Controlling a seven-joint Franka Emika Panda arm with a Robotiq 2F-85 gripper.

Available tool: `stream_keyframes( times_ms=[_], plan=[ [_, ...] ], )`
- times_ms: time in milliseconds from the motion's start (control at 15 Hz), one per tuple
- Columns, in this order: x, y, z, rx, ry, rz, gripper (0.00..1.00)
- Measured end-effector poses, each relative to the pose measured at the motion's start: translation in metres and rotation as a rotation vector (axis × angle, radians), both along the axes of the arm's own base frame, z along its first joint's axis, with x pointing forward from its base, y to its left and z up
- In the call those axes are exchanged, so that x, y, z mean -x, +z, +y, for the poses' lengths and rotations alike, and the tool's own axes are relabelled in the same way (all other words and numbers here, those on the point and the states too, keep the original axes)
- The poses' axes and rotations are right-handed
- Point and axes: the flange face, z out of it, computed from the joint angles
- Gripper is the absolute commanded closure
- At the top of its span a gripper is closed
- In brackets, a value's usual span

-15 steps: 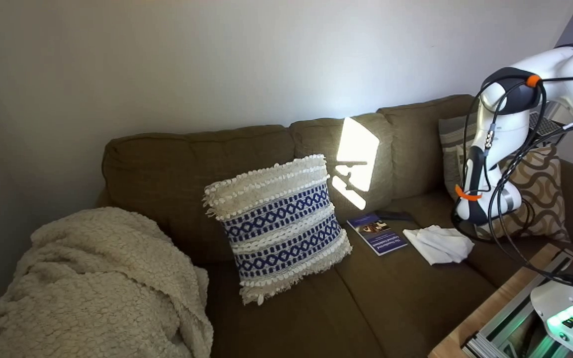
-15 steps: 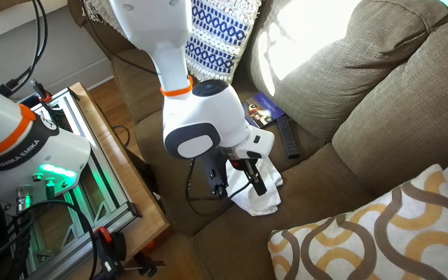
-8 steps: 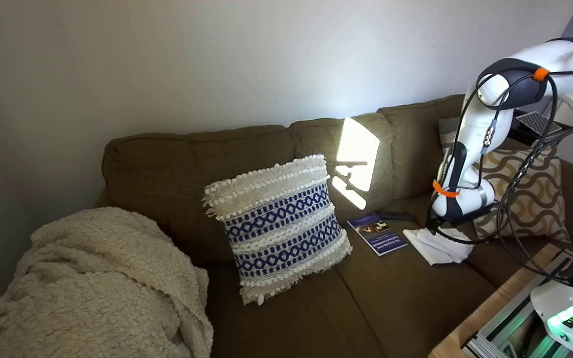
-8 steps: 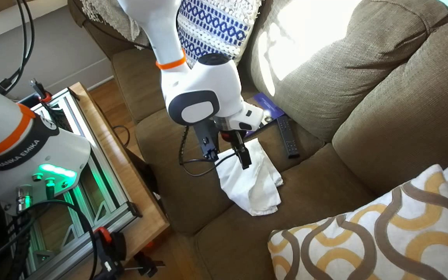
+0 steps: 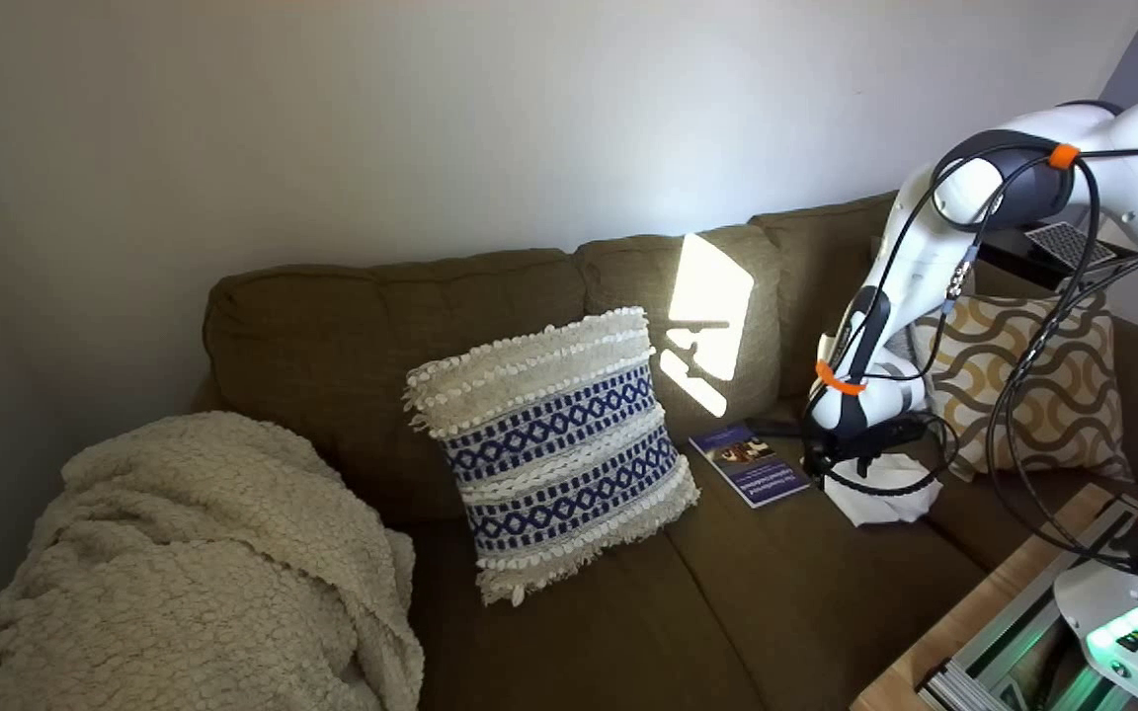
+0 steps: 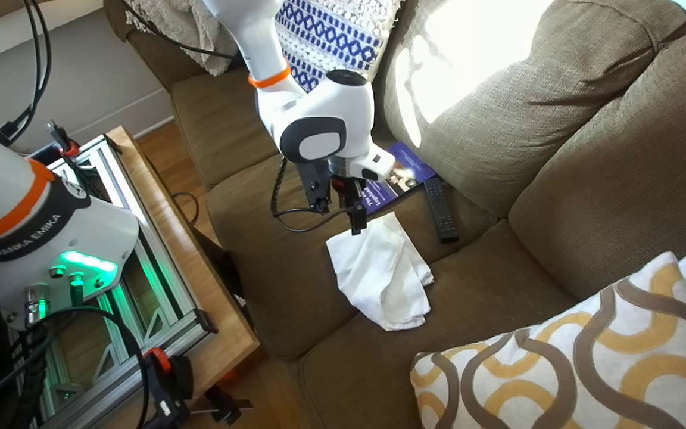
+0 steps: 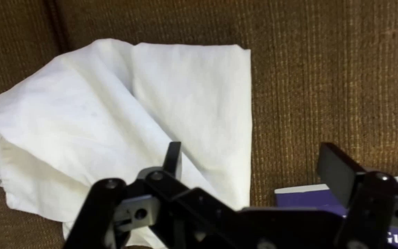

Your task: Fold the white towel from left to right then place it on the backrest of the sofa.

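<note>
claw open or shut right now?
Open. In the wrist view the claw has its fingers wide apart, with an edge of the white towel and the sofa showing between them.

In an exterior view: raised standpoint before the long olive-brown fabric sofa [image 5: 618, 632], tilted down, facing the plain pale wall [image 5: 431, 118] behind; cream fleecy blanket [image 5: 203, 573] near, lower left
In an exterior view: high standpoint, angled steeply down, lengthwise along the sofa; white pillow with brown-and-yellow curves [image 6: 575, 357] near, lower right; blue-and-white patterned fringed pillow [image 6: 343, 36] farther off
Wrist view: close, looking down past the black jointed claw [image 7: 250, 159] at the lower edge
Shared by all three views: thin white cloth towel [image 7: 81, 121]; flat purple book [image 7: 302, 199]
</note>
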Motion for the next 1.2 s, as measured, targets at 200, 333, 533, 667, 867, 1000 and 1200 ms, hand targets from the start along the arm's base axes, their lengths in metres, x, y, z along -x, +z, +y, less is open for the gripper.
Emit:
stream_keyframes(
  times_ms=[200,333,533,667,867,1000,1200],
  plan=[
    [-0.008,-0.02,0.001,0.001,-0.021,0.044,0.0],
    [-0.012,-0.031,0.0,0.006,-0.033,0.067,0.0],
    [-0.02,-0.044,0.0,0.007,-0.037,0.088,0.26],
    [-0.027,-0.051,0.0,0.007,-0.036,0.103,0.42],
    [-0.035,-0.059,0.0,0.009,-0.044,0.124,0.64],
    [-0.039,-0.06,-0.002,0.012,-0.051,0.135,0.8],
    [-0.044,-0.06,-0.005,0.017,-0.063,0.156,1.0]
  ],
)
